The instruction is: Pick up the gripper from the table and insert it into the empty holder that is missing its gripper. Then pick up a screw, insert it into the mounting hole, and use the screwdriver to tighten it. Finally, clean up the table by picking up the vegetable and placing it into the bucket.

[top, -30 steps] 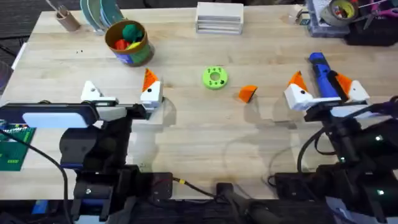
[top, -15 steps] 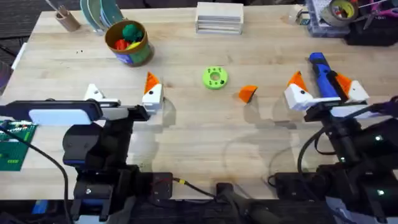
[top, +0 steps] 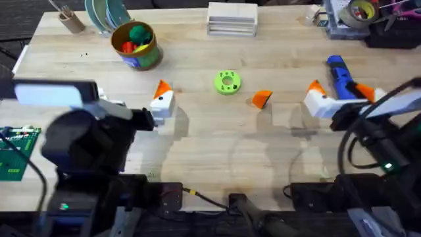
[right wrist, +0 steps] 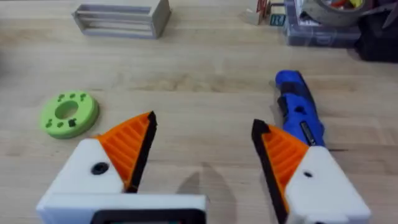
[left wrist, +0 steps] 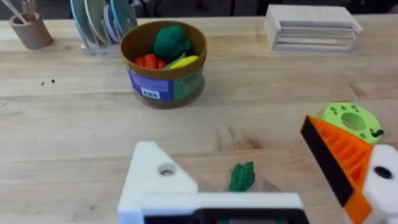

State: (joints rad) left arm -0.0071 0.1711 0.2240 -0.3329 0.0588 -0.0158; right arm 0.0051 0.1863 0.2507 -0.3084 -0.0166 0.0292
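Currently I work over a light wooden table [top: 197, 141], both arms low at its near edge. My left gripper [left wrist: 261, 177] stands open and holds nothing: one white angular mount [left wrist: 155, 180] carries no orange tip and shows a bare mounting hole, which makes it the empty holder, while the opposite finger has its ribbed orange pad [left wrist: 339, 158]. My right gripper [right wrist: 202, 158] is also open and empty, with both orange pads fitted.

The short round bucket with yellow-orange rim and blue-green label [top: 136, 45] sits at the far left and already contains toy pieces. The bright blue pen-shaped screwdriver [top: 340, 78] lies on the table just beyond my right fingers. A flat lime-green disc with holes [top: 227, 82] sits near the table's centre. The loose orange wedge-shaped gripper tip [top: 262, 99] lies just beside it, between my two arms and untouched. The small dark green leafy toy vegetable [left wrist: 242, 177] lies between my left fingers on the wood.

Risk assessment: the tip is small and wedge-shaped, so an off-centre pinch is likely to squirt it sideways. Lowering or shutting my left fingers now would probably knock or catch the vegetable. I cannot make out any screw.
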